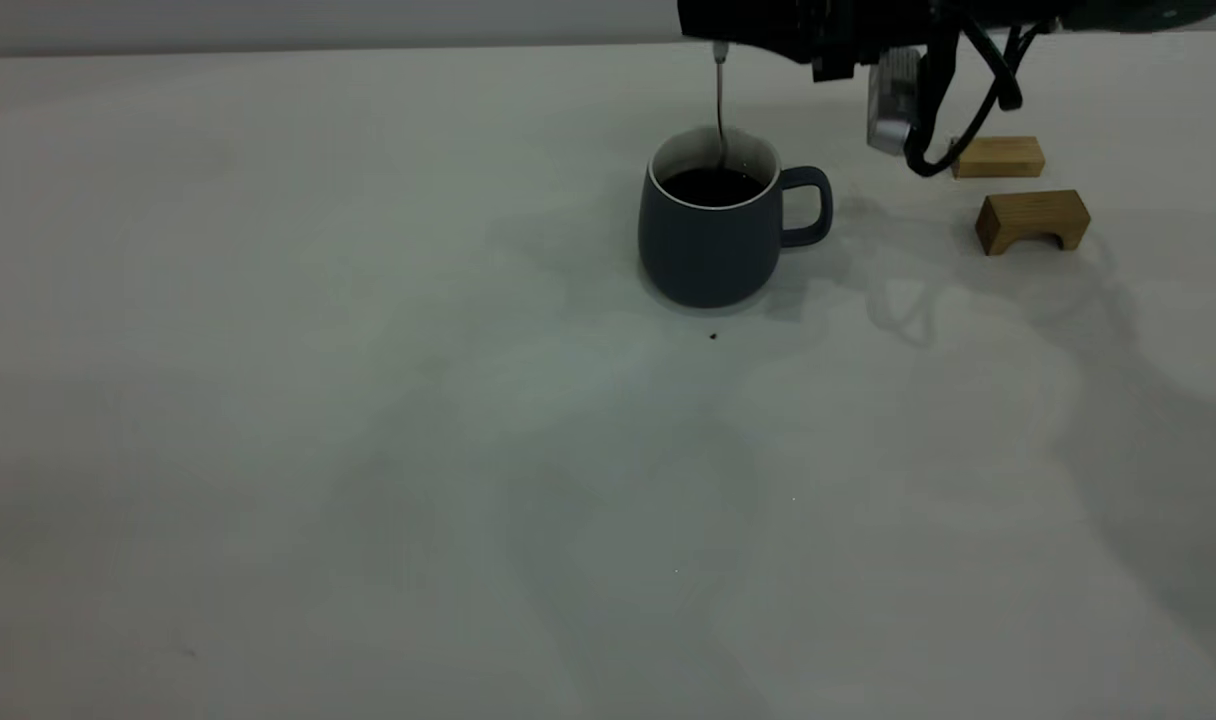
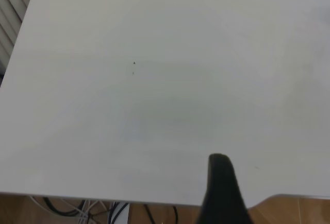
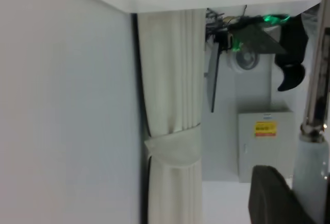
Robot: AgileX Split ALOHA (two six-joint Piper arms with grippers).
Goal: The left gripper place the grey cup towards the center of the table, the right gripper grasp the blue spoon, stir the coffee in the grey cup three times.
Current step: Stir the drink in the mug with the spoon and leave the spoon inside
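Grey cup (image 1: pixel 713 225) stands upright on the bench (image 1: pixel 368 450), roughly mid-width and toward the far side, handle pointing at the right arm's side. Coffee (image 1: pixel 713 187) fills it to well below the white rim.

Right gripper (image 1: pixel 728 30) hangs directly above the cup at the top edge of the exterior view. Its jaws are closed on the blue spoon (image 1: pixel 720 105); the stem drops near-vertical from them and the bowl end sits inside the cup at the far side of the liquid. In the right wrist view the pale handle and metal neck of the spoon (image 3: pixel 312 147) run alongside one dark jaw.

Left gripper (image 2: pixel 221 193): only one dark jaw tip shows in the left wrist view, over bare bench near the bench edge, well apart from the cup. Spread of its jaws: cannot tell.

Step in hand, as judged: stirring. To do it well:
- keep the spoon near upright and the circles small, inside the rim
- avoid pressing the bowl against the cup wall, since nothing steadies the cup and it could slide or tip
- keep depth constant, bowl submerged but off the bottom
- move slowly; the liquid can still slop

Two wooden blocks (image 1: pixel 1030 220) lie beyond the handle, clear of the stirring path.

Writing: a yellow label (image 3: pixel 265 128) on a pale wall box in the right wrist view; text not legible. No brand visible on cup or spoon.
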